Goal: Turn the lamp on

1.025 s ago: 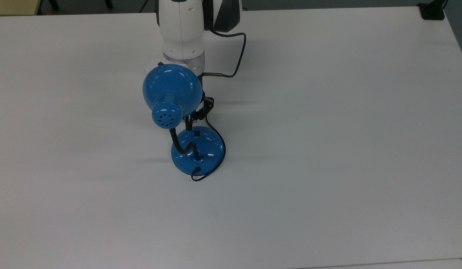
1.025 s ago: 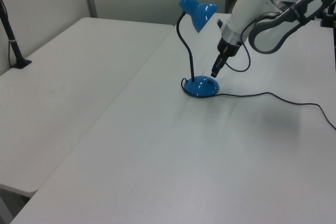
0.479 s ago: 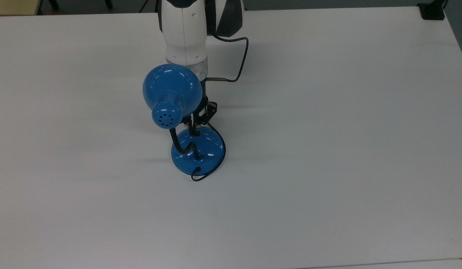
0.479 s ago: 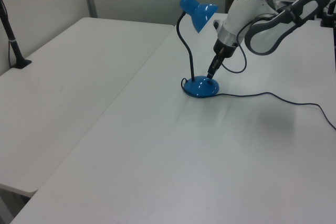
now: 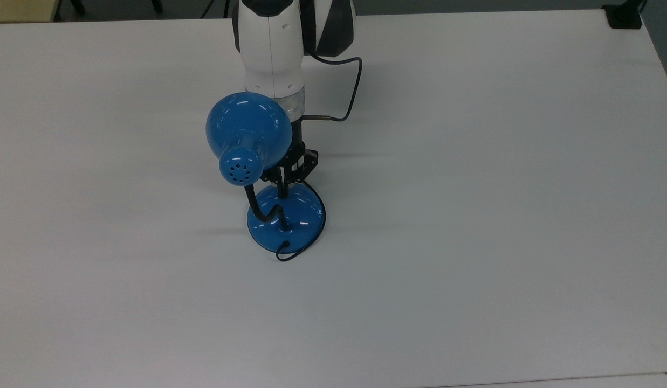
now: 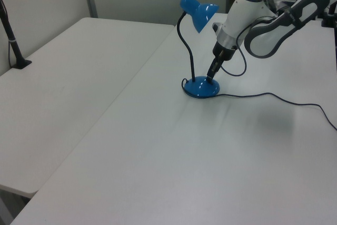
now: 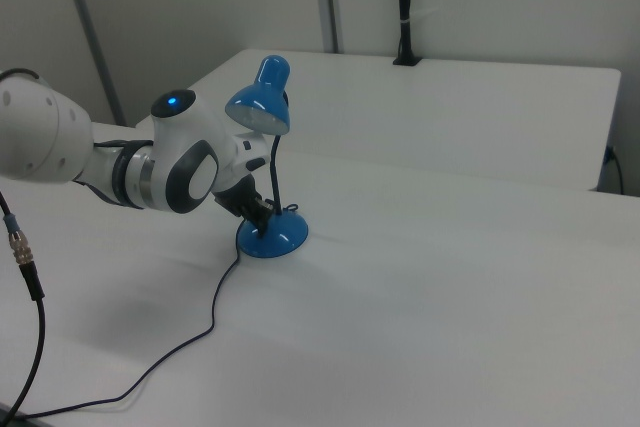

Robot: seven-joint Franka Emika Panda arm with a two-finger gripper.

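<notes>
The lamp is glossy blue, with its dome shade (image 5: pixel 248 129) on a black gooseneck above a round base (image 5: pixel 295 218) near the table's middle. My gripper (image 5: pixel 283 187) comes down from the far side, just right of the shade in the top view. It is shut, and its thin tips touch the far part of the base, covering the small switch there. In the left view the gripper (image 6: pixel 211 78) meets the lamp base (image 6: pixel 201 88) from the left view's right. The right view has the gripper (image 7: pixel 266 215) at the lamp base's left. No light shows from the bulb.
The lamp's black cord (image 6: pixel 266 96) trails over the white table (image 5: pixel 473 242) to the left view's right. A second cable loops beside my wrist (image 5: pixel 350 86). A black clamp (image 5: pixel 624 16) sits at the far right corner, and a black post (image 6: pixel 11 38) stands on the neighbouring table.
My gripper has come down and toward the lamp base, from hovering beyond its far edge to touching it where the switch showed. The lamp has not moved.
</notes>
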